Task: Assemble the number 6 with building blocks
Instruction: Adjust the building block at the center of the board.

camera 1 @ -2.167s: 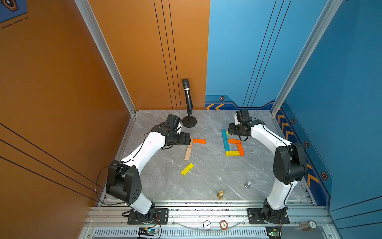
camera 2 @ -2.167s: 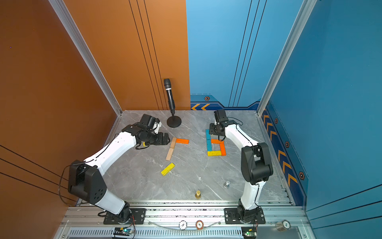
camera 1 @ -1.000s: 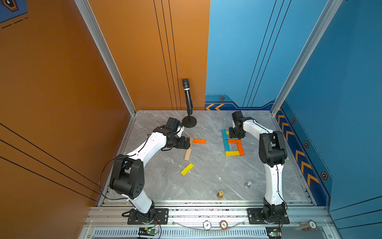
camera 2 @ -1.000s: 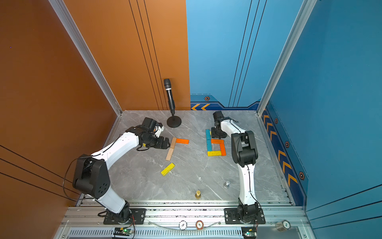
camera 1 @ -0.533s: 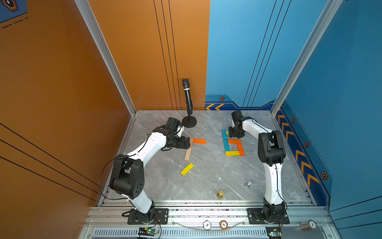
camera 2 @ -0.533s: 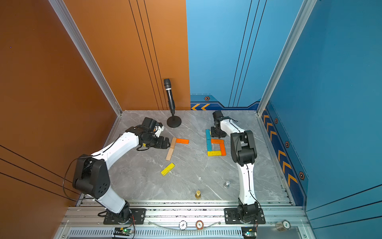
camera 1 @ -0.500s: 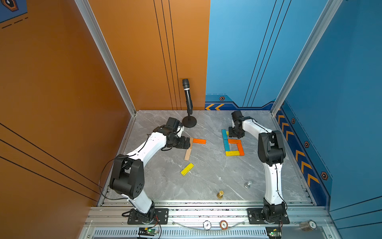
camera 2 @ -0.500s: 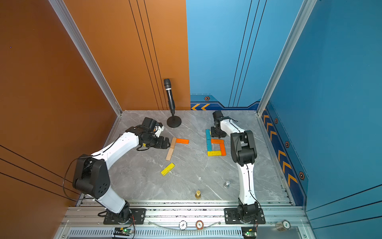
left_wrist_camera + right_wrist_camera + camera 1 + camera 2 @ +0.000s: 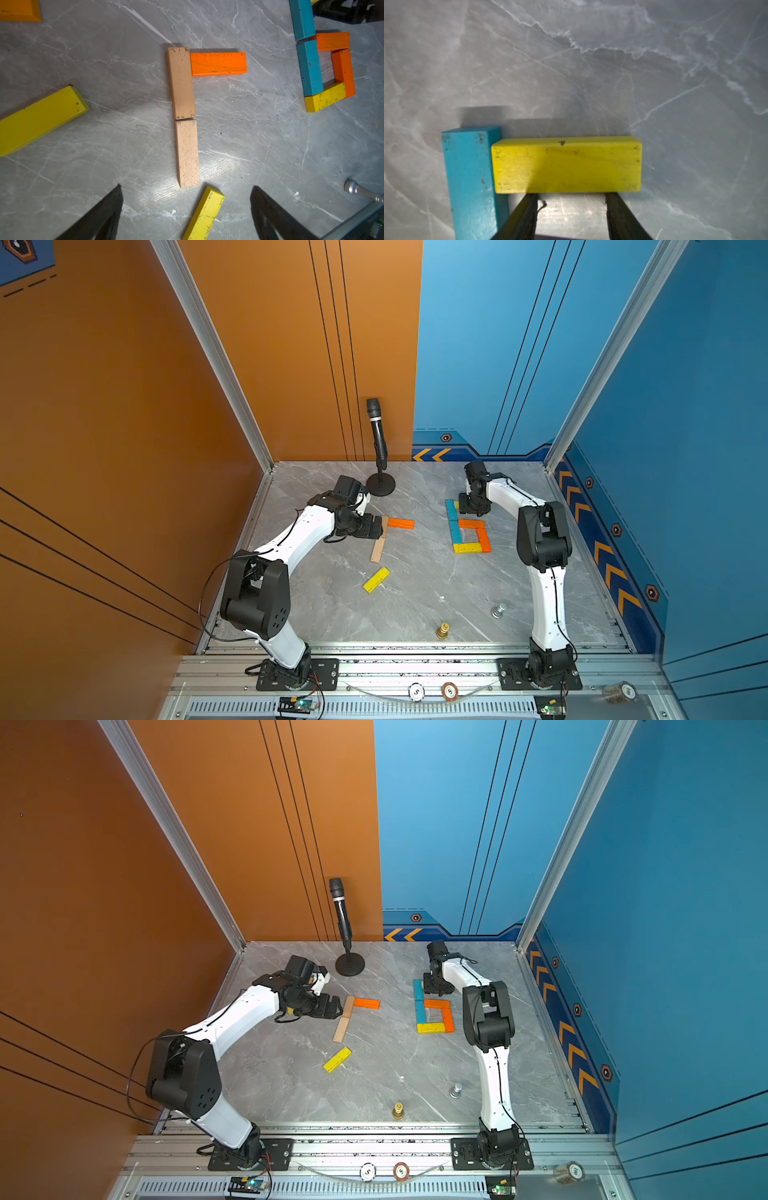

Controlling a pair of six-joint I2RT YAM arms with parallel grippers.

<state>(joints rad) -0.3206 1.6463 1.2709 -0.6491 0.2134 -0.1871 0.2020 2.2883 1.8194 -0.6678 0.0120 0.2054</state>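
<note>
Digit 5 readable on white chip (image 9: 416, 691) lying on my front rail (image 9: 374, 672). Same 5 on brown chip (image 9: 449, 691) just beside it. Print on roll (image 9: 622, 691) too small to read. Orange chevrons (image 9: 432, 455) on back wall trim (image 9: 498, 456) point left.

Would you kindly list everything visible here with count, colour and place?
blue blocks: 2, blue, end to end, on the right.
tan blocks: 2, plain wood, end to end, mid-table.
orange blocks: 4, orange; two in the blue's loop, one touching the tan, one only in the left wrist view.
yellow blocks: 4, yellow; one closing the loop, one beside the farther blue, one loose nearer the front, one by the left arm.
microphone: 1, black, standing at the rear.
chess pieces: 2, gold and silver, near the front.
discs: 2, white and brown, front rail.
table: 1, grey marble.
left tool: 1, black, open, by the tan blocks.
right tool: 1, black, open, at a yellow block.
</note>
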